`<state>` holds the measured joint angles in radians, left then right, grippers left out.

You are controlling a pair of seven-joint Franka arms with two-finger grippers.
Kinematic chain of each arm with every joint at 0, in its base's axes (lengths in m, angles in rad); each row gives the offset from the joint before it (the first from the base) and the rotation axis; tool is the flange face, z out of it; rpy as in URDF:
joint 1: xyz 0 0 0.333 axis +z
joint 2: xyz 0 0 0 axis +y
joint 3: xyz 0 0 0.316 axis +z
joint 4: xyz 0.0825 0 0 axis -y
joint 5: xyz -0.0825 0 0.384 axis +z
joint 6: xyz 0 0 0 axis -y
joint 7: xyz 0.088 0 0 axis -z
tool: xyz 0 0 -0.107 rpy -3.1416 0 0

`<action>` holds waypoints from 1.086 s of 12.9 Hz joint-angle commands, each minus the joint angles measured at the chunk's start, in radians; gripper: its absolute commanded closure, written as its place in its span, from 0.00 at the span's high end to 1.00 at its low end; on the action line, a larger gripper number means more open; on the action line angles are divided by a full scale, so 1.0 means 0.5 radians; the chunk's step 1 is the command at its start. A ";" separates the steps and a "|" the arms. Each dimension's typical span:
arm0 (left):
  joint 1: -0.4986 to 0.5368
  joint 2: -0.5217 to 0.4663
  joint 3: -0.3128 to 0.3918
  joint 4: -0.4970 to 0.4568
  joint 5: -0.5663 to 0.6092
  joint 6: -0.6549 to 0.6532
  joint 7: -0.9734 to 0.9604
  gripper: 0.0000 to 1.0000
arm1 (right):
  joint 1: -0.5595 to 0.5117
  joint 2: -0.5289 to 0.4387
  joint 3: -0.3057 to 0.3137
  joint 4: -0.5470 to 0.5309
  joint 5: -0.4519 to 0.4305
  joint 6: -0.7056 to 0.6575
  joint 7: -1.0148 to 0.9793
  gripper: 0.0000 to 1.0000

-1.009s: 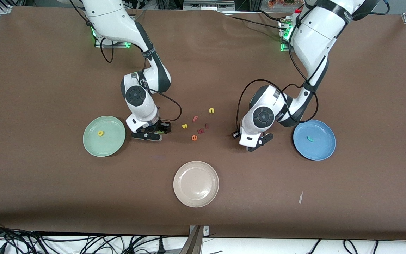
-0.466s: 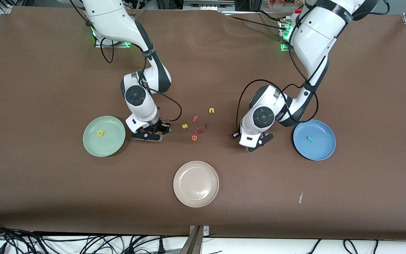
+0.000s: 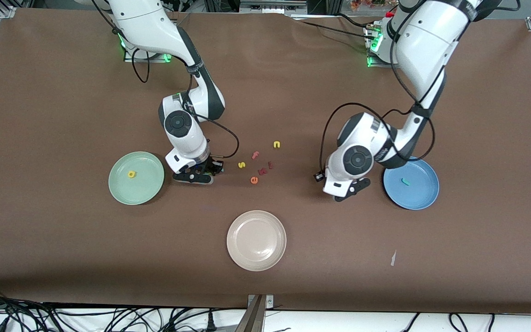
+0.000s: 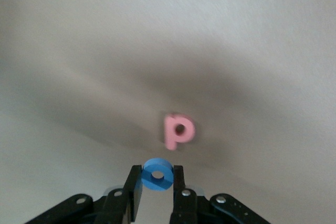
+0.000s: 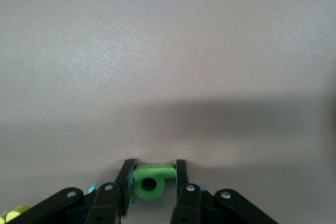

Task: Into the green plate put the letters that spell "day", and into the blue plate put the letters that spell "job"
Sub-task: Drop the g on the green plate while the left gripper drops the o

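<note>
— Which step are they on?

— Both are mid-pick, I'd say. The green plate [image 3: 136,177], toward the right arm's end of the desk, holds only the yellow a [image 3: 131,174]. Just beside its rim, the right tool [image 3: 199,174] is clenched on the green d [image 5: 149,182], low at the desk. Next it has to lift and carry the d over that plate.

— And the other arm?

— The left tool [image 3: 349,190] grips the blue o [image 4: 157,174] beside the blue plate [image 3: 420,196], where the teal j [image 3: 404,181] lies. It needs a short carry over the rim, then a release. The pink p [image 4: 178,131] waits on the desk under it.

— Anything unclear?

— From across the desk, both held letters are hidden by the wrists. I can't place the teal y. The p looks blurred.
</note>
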<state>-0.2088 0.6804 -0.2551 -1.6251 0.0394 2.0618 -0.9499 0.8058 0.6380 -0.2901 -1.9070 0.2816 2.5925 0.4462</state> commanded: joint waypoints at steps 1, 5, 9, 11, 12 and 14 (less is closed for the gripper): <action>0.126 -0.127 -0.005 -0.026 -0.014 -0.211 0.319 0.16 | 0.021 -0.039 -0.018 0.013 -0.002 -0.055 -0.015 0.33; 0.408 -0.207 -0.002 -0.039 -0.014 -0.423 0.923 0.16 | -0.111 -0.251 -0.027 -0.005 -0.179 -0.285 -0.103 0.33; 0.684 -0.180 -0.008 -0.085 -0.014 -0.418 1.396 0.18 | -0.436 -0.527 -0.027 -0.137 -0.222 -0.491 -0.725 0.33; 0.770 -0.143 -0.008 -0.085 -0.036 -0.396 1.550 0.19 | -0.623 -0.637 -0.027 -0.202 -0.314 -0.512 -1.048 0.34; 0.786 -0.119 -0.008 -0.094 -0.042 -0.372 1.562 0.19 | -0.706 -0.668 -0.027 -0.217 -0.327 -0.537 -1.189 0.35; 0.783 -0.118 -0.011 -0.143 -0.045 -0.326 1.562 0.19 | -0.771 -0.687 -0.030 -0.217 -0.318 -0.653 -1.255 0.78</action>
<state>0.1831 0.6232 -0.2505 -1.6712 0.0369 1.8717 -0.1927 0.4395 0.3367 -0.3232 -1.9781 0.1396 2.3032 -0.1516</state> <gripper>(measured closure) 0.727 0.577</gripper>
